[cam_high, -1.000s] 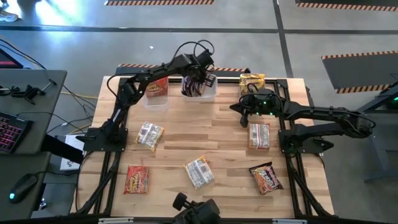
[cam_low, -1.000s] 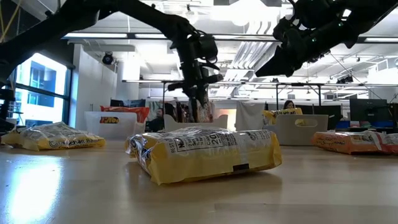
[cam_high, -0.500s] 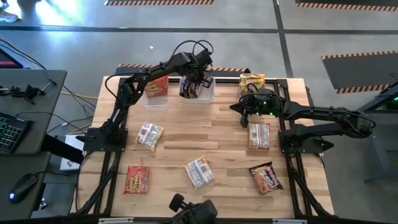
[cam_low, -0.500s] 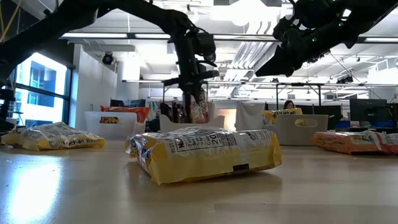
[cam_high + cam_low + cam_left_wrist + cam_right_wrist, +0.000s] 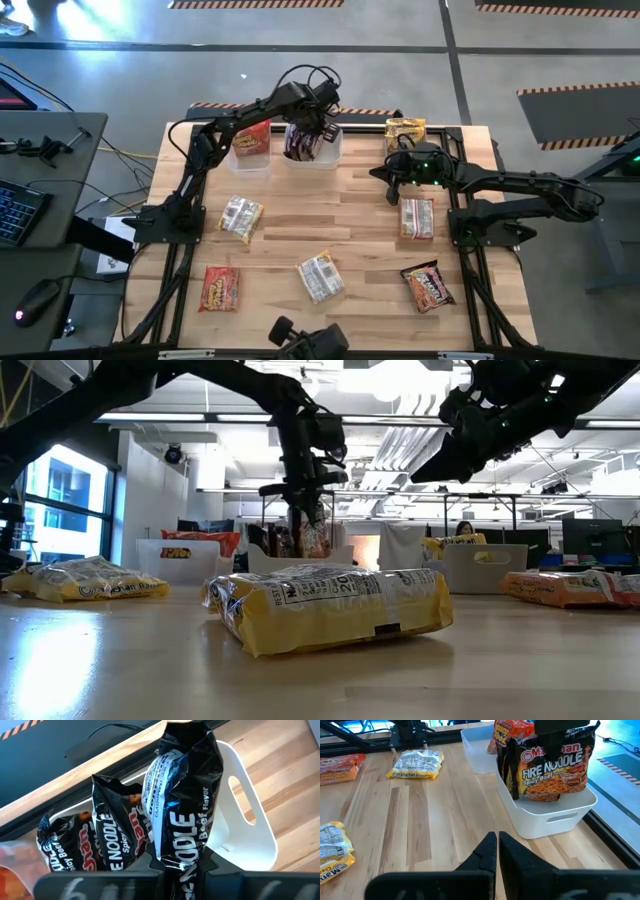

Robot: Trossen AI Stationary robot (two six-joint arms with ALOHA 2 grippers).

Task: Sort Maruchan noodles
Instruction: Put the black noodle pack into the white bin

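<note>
A yellow packet (image 5: 325, 605) lay nearest on the table (image 5: 350, 210). Beyond, the right gripper (image 5: 496, 851) hovered, jaws closed and empty. Farthest, the left gripper (image 5: 308, 128) gripped a glossy dark Fire Noodle packet (image 5: 180, 805) inside the middle tub (image 5: 250, 825); best released once low, beside its matching packets.

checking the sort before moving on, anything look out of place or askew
Nothing spilled or damaged. The left gripper holds a dark packet upright in the middle tub, beside two like it. The right gripper hangs shut above the table. Five packets lie unsorted, scattered at odd angles.
</note>
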